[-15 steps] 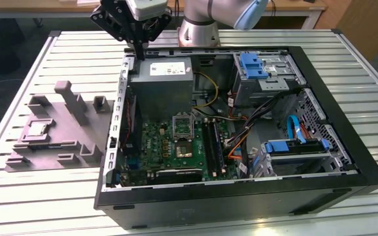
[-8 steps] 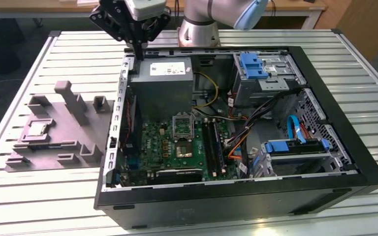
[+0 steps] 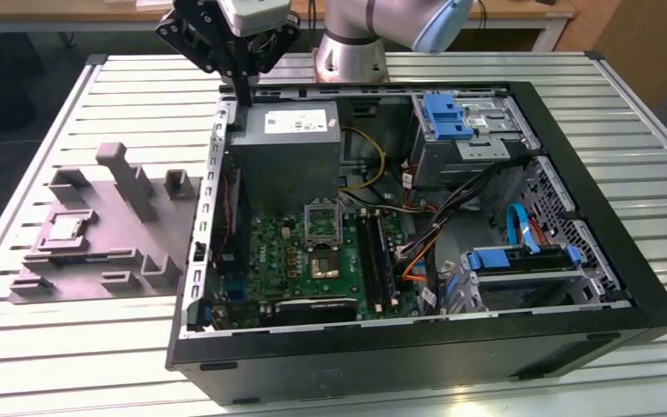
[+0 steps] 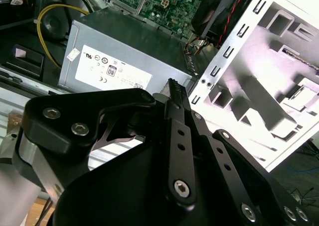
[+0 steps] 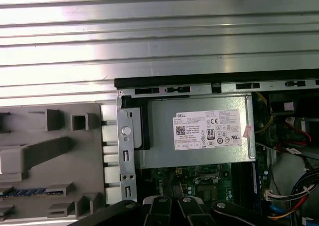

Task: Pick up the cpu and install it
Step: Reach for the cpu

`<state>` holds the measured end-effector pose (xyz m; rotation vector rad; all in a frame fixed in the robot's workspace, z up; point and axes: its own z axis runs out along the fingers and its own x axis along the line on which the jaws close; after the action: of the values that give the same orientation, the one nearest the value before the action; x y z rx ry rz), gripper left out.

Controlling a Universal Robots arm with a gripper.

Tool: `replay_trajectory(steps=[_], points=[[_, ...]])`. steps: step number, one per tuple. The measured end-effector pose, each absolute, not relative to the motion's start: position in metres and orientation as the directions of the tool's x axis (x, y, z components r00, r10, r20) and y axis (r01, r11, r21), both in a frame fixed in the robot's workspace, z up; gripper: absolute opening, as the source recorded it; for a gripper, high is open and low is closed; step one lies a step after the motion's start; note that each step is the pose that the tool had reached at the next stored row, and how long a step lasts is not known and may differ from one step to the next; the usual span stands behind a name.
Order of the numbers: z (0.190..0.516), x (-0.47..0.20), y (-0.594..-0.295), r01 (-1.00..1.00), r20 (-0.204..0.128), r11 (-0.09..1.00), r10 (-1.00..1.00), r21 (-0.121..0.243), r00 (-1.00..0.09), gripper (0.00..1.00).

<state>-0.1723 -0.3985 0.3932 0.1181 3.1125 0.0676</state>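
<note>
Tool [image 3: 244, 95], closed and empty, over open computer case [image 3: 629, 278] on slatted metal table [image 3: 79, 365]; wooden desk [image 3: 79, 10] behind.

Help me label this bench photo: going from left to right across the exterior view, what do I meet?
Grey plastic tray → grey power-supply box → drive cage with a blue latch → the black computer case's far side wall.

One open computer case [image 3: 426, 356] sits on one table [image 3: 79, 347]. Inside the case are one grey power-supply box [image 3: 293, 148], one green motherboard [image 3: 293, 261], two blue drive brackets [image 3: 447, 117] and one yellow cable [image 3: 371, 161]. Beside the case, one grey tray [image 3: 90, 269] carries one cpu [image 3: 65, 228]. Above the case are one arm [image 3: 380, 26] and one tool [image 3: 241, 87].
</note>
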Motion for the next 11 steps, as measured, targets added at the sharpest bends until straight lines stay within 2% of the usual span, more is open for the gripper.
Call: replay_trajectory(steps=[11], points=[[0.3931, -0.1748, -0.3985, 0.075, -0.025, 0.996, 0.076, 0.044, -0.997, 0.11]])
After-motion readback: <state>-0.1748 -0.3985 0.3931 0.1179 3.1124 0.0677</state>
